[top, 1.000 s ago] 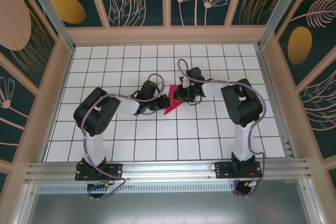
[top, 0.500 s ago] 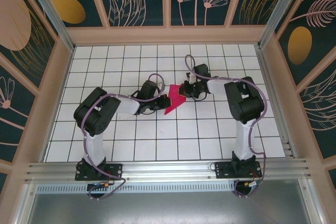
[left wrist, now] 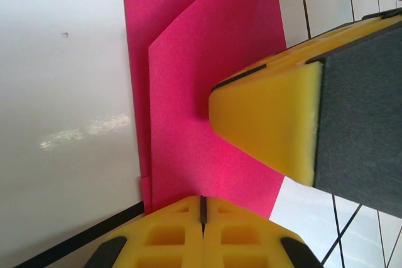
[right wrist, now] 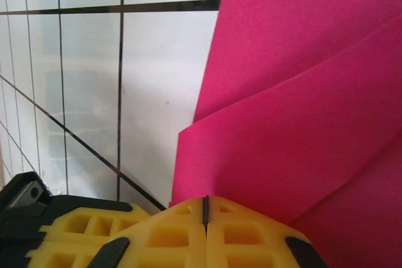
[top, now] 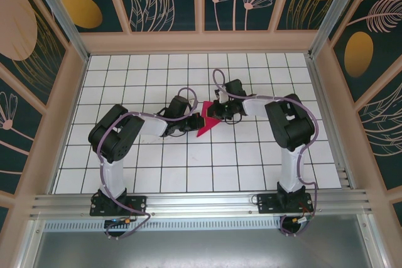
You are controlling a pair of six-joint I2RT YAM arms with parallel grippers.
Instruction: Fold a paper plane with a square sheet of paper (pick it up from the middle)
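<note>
The square sheet of paper (top: 202, 128) is a creased magenta shape with folded flaps, lying mid-table between both arms. My left gripper (top: 195, 122) is shut, its tips resting on the sheet's left edge. In the left wrist view the closed yellow tips (left wrist: 203, 203) sit on the flat pink paper (left wrist: 188, 92), and a finger of the right gripper (left wrist: 270, 123) presses on it from the right. My right gripper (top: 216, 113) is shut at the sheet's upper right. In its wrist view the closed tips (right wrist: 205, 205) meet the paper (right wrist: 301, 111), where a flap curves up.
The white gridded table (top: 188, 167) is boxed in by a wooden frame (top: 201, 42) with patterned walls. An aluminium rail (top: 201, 202) carrying both arm bases runs along the near edge. Open tiles lie all round the paper.
The right gripper drew out to the right along the paper, then came back left to where it was a second ago. The left gripper has stayed put.
</note>
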